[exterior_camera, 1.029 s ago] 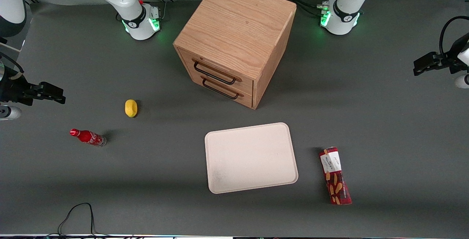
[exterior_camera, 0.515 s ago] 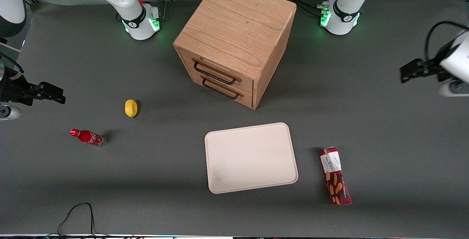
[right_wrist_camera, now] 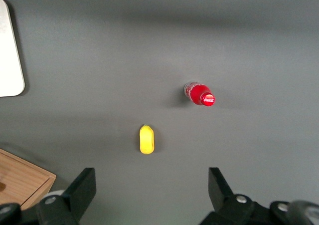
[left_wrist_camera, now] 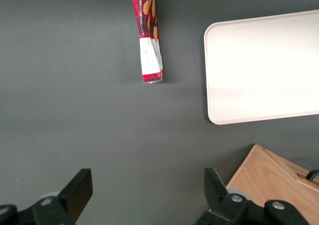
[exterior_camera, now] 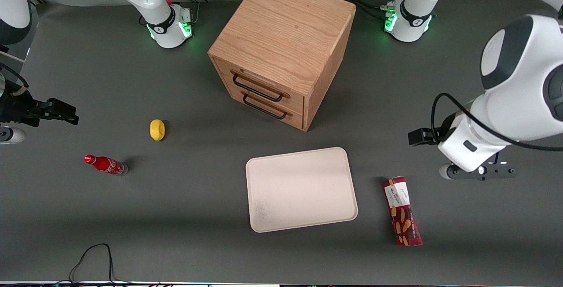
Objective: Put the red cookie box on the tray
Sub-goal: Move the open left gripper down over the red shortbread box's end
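The red cookie box (exterior_camera: 402,211) lies flat on the dark table beside the tray (exterior_camera: 301,189), on the side toward the working arm's end, a gap apart from it. Its white-label end points away from the front camera. The pale tray carries nothing. My left arm's gripper (exterior_camera: 418,137) hangs above the table, farther from the front camera than the box and not touching it. In the left wrist view the gripper (left_wrist_camera: 147,190) is open with only bare table between its fingers, and the box (left_wrist_camera: 148,35) and the tray (left_wrist_camera: 264,65) both show ahead of it.
A wooden two-drawer cabinet (exterior_camera: 281,49) stands farther from the front camera than the tray; its corner (left_wrist_camera: 269,180) shows close to the gripper. A yellow lemon-like thing (exterior_camera: 157,129) and a small red cola bottle (exterior_camera: 105,164) lie toward the parked arm's end. A black cable (exterior_camera: 92,256) loops at the table's front edge.
The left arm has swung in from the table's end toward the front camera, bringing the gripper close to the cookie box. Box, tray and the other objects have not moved.
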